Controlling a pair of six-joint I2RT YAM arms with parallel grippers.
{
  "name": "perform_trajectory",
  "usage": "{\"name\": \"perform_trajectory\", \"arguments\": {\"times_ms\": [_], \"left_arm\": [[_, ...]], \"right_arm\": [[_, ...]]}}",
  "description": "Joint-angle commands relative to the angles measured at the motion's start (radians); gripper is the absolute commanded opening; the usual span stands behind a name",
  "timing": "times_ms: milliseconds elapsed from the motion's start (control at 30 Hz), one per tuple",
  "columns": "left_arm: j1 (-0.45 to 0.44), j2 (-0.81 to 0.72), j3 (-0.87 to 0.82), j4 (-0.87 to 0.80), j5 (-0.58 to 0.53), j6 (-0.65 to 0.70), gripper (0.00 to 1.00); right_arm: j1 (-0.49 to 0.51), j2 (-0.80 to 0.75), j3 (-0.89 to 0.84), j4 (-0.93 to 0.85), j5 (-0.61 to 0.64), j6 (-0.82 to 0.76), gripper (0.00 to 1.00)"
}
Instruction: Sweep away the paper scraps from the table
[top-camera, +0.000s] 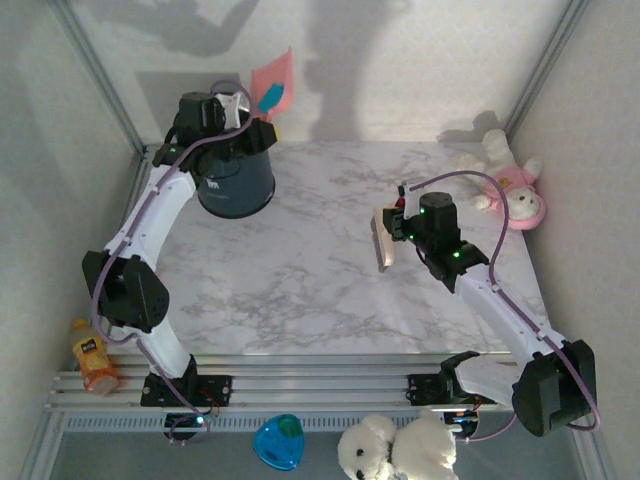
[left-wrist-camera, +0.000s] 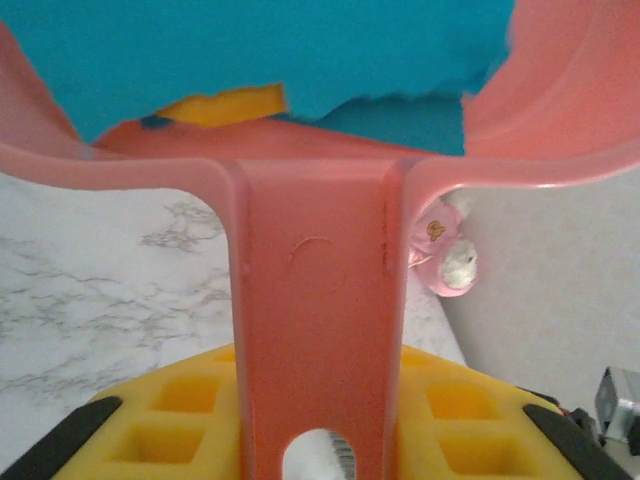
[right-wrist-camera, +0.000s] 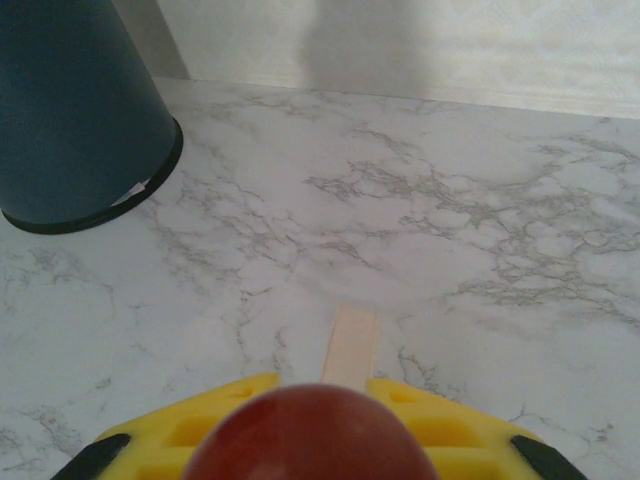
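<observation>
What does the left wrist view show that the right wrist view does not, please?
Left wrist: the pink dustpan, handle toward the camera, holding teal and orange-yellow paper scraps, plus a pink plush toy by the wall. Right wrist: the dark blue bin and the brush. Both: the white marble table.

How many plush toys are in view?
2: a pink-and-white bunny in the far right corner of the table, and a white fluffy toy just off its near edge.
</observation>
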Motion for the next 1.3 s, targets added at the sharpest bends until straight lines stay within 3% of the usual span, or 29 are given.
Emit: {"name": "perform_trajectory", "arguments": {"times_ms": [0,500,1267], "left_arm": [[0.018,-0.037,-0.031,0.130,0.058,-0.103,0.16],[0.070,-0.063,-0.185,0.406,0.093,-0.353,0.16],[0.093,-0.064,-0.393,0.958,0.079,-0.871,0.18]], "right_arm": [[-0.007,0.002,-0.003,0.034,-0.003,0.013,0.00],[-0.007,0.011,0.003,0.033,-0.003,0.009,0.00],[-0.010,0.019,0.002,0.029,0.002,0.009,0.00]]}}
